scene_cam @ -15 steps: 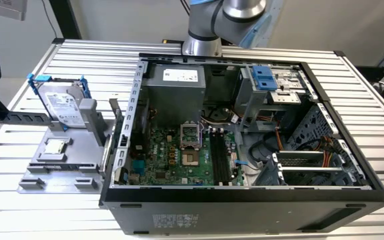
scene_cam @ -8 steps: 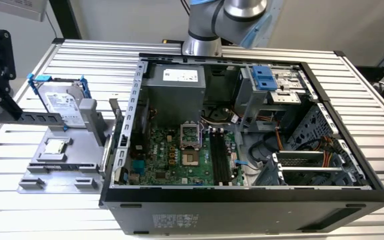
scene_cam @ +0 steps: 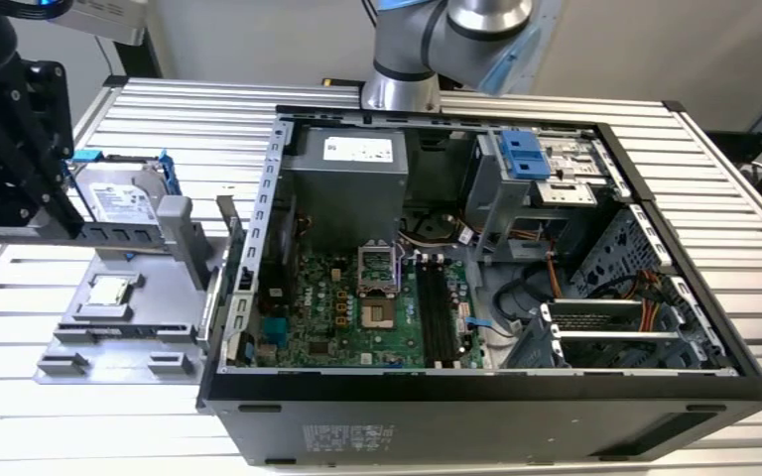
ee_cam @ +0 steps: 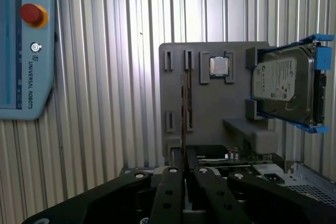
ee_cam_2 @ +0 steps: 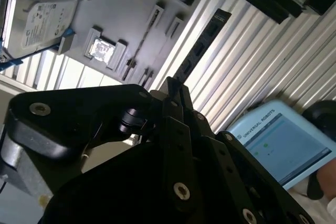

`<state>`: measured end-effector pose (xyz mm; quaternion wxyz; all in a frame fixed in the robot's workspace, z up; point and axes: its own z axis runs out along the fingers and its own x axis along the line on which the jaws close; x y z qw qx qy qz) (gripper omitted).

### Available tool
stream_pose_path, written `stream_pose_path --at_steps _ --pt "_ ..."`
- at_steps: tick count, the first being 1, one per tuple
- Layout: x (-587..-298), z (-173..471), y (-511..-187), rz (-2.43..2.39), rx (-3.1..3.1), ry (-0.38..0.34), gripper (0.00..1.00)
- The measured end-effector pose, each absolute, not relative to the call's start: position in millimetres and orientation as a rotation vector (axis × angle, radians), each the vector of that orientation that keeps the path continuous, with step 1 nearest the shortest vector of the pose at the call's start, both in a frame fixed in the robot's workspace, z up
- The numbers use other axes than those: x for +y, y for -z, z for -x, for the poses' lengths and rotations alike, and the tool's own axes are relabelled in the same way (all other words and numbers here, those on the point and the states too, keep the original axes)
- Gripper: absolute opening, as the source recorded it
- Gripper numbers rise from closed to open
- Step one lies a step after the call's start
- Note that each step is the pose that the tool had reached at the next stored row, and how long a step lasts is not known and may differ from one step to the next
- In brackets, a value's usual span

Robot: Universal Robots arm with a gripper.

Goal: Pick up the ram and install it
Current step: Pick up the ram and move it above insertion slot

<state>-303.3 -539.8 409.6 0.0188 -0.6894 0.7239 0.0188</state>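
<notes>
Gripper [ee_cam: 184,155] is pinching the ram [ee_cam_2: 202,44] near its middle, holding it off the grey fixture [ee_cam: 210,103]. Pick-up appearing done, transfer stage. Seating is calling for squaring ram w/ mobo slots [scene_cam: 437,317], approx

The arm [scene_cam: 403,91] is built of round tube sections in silver-grey metal, with a darker grey sleeve above a bright silver collar and a pale blue cap on the joint beside it. The gripper [ee_cam: 185,153] is matte black throughout, made of flat, bar-shaped links with rounded ends, laid in pairs and hinged on one another. In both wrist views small round silver screw heads and pins dot the links, roughly one at each pivot. In the second wrist view a larger silver screw head sits on a broad, rounded black housing. In the exterior view the black linkage shows as parallel bars under a blocky black body.
</notes>
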Motion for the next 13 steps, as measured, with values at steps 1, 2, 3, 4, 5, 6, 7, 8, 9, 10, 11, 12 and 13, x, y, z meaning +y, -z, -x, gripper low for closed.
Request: stream_pose_path --at_steps 1,2,3,4,5,6,7,8,9,10,11,12,13 --pt "-539.8 300.7 -409.6 2.140 2.247 -0.058 0.00" --pt "-539.8 299.4 -409.5 2.140 2.247 -0.058 0.00" --pt "-539.8 299.2 -409.5 2.140 2.247 -0.058 0.00" --pt "-539.8 299.0 -409.4 2.140 2.247 -0.058 0.00" --pt "-539.8 298.7 -409.5 2.140 2.247 -0.058 0.00" --pt "-539.7 298.4 -409.6 2.140 2.247 -0.058 0.00" --pt "-539.7 298.1 -409.5 2.140 2.247 -0.058 0.00" --pt "-539.8 297.9 -409.5 2.140 2.247 -0.058 0.00" --pt "-539.8 297.6 -409.5 2.140 2.247 -0.058 0.00" --pt "-539.8 297.4 -409.5 2.140 2.247 -0.058 0.00" --pt "-539.8 297.1 -409.5 2.140 2.247 -0.058 0.00" --pt "-539.8 296.8 -409.6 2.140 2.247 -0.058 0.00" --pt "-539.8 295.5 -409.6 2.141 2.247 -0.058 0.00"
